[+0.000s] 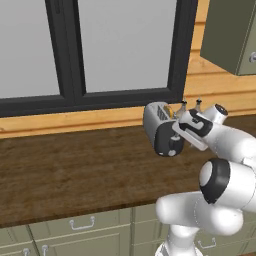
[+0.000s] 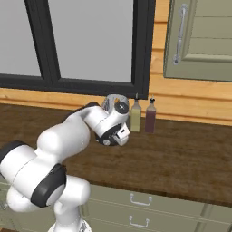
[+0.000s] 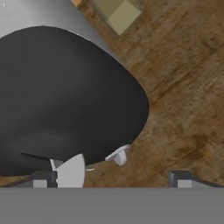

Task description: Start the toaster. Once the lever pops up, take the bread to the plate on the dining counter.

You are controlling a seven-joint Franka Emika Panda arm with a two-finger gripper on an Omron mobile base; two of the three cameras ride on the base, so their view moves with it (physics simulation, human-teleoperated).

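The toaster (image 1: 159, 125) is silver with a rounded black end (image 3: 65, 100) and stands on the wooden counter under the window. A tan-orange edge, likely the bread (image 1: 168, 111), shows in its top slot. My gripper (image 1: 176, 136) hovers right at the black end, open, with its fingertips (image 3: 43, 177) far apart. Between them, low on that end, are a pale lever tab (image 3: 70, 171) and a small white knob (image 3: 119, 155). From the right, the toaster (image 2: 116, 104) sits just behind my hand (image 2: 117, 134). The plate and the dining counter are out of view.
Two bottles (image 2: 135, 115) (image 2: 150, 116) stand against the wall right of the toaster. The wooden counter (image 1: 75, 170) lies over pale green drawers (image 1: 82, 222). A dark-framed window (image 1: 75, 55) is behind, and a wall cabinet (image 2: 199, 38) hangs at the upper right.
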